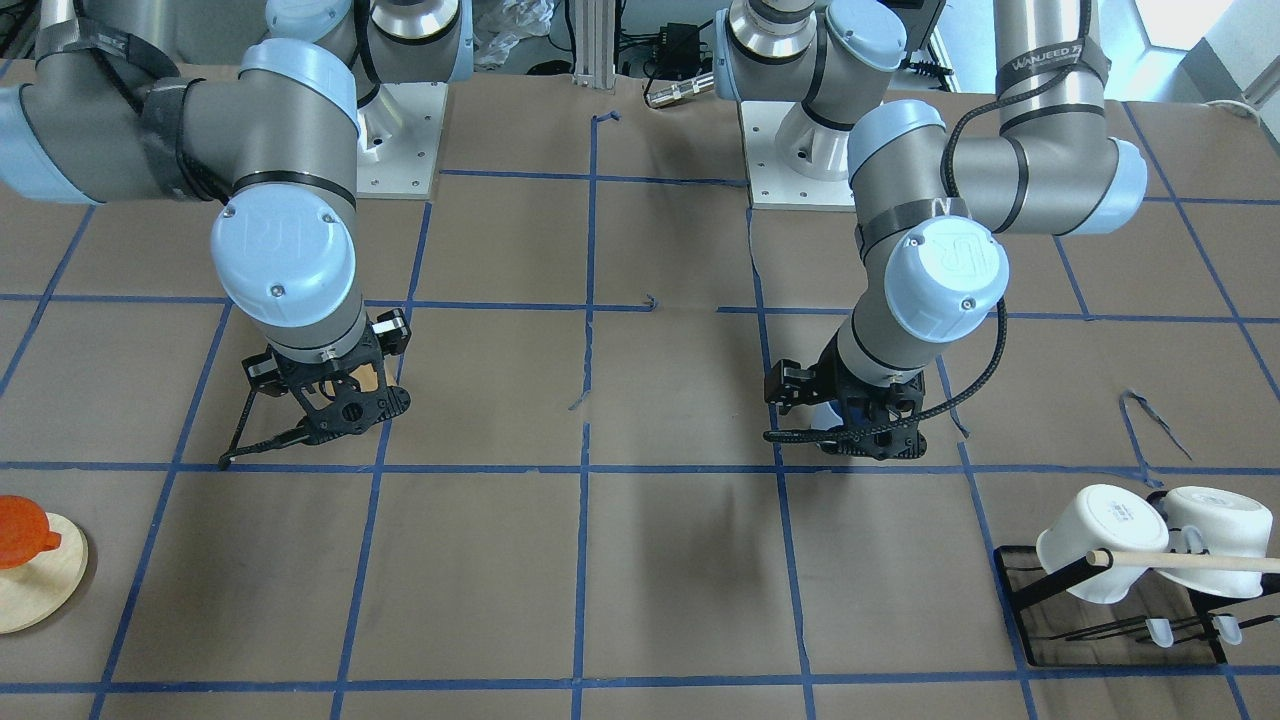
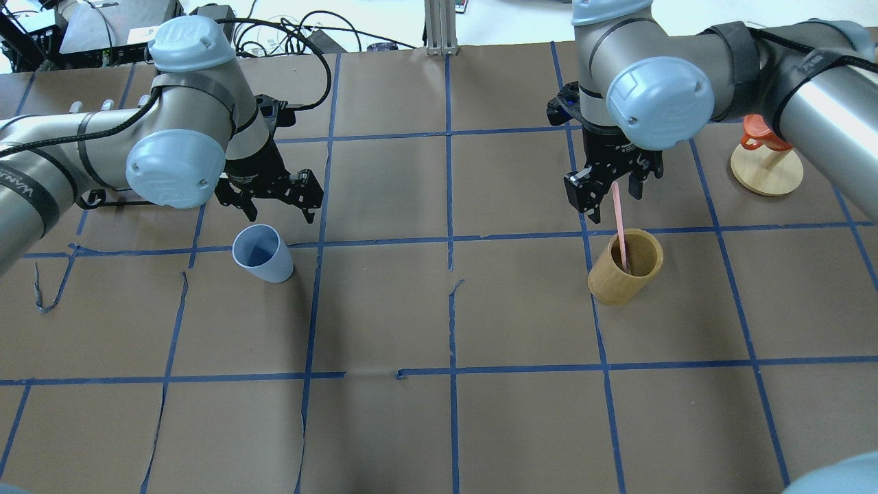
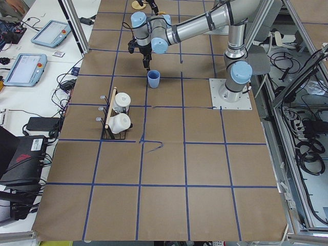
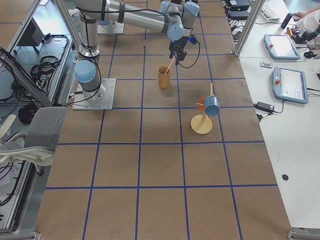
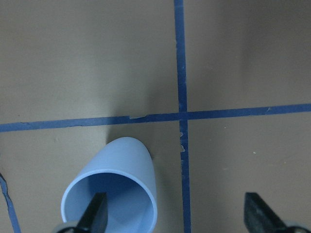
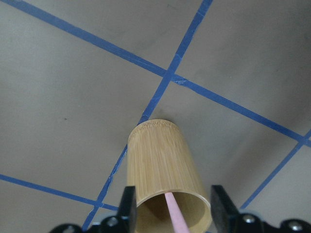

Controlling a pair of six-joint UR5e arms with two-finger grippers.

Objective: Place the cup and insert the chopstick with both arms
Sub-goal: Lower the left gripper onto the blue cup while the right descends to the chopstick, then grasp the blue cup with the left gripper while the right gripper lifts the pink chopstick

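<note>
2 mugs (image 1: 1100,540) on rack (image 1: 1050,581), near blue cup (image 2: 262,254)

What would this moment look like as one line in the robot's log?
left gripper open above upright blue cup | right gripper open above bamboo holder | pink chopstick leaning inside holder

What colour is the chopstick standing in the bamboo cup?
The chopstick is pink, clearest in the overhead view.
</note>
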